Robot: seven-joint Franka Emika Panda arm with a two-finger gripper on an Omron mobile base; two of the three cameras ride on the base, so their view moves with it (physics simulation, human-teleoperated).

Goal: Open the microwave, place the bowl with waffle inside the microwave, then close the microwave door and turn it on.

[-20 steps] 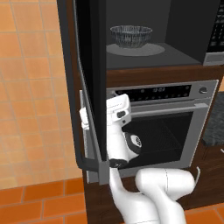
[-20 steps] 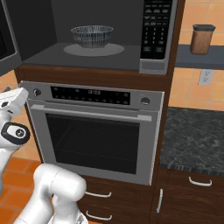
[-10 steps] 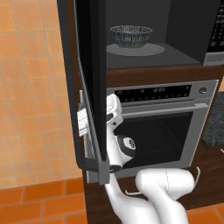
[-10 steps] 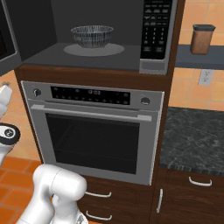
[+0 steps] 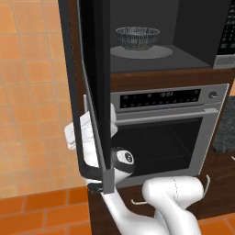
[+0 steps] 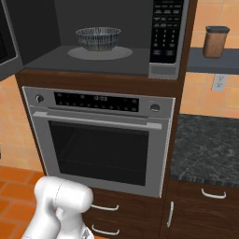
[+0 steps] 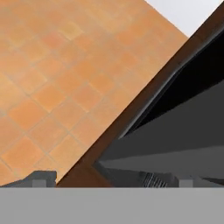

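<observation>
Standing open, microwave door (image 5: 87, 92) swung out edge-on, long axis vertical; black glass, grey frame. Bowl (image 6: 98, 38) upright on turntable (image 6: 100, 52). Pincer (image 7: 111, 178) released.

My left base view sits high behind the arm, looking down and forward past the edge of the open microwave door (image 5: 89, 92) into the microwave (image 5: 183, 34) cavity. My right base view looks from the other side, square onto the oven (image 6: 100, 140), with the counter (image 6: 207, 144) at its right. Both share the bowl (image 5: 137, 37) on the turntable (image 6: 100, 52) and the oven front. My hand view sits close and rolled, facing orange wall tiles (image 7: 57, 78) and a dark cabinet edge.
</observation>
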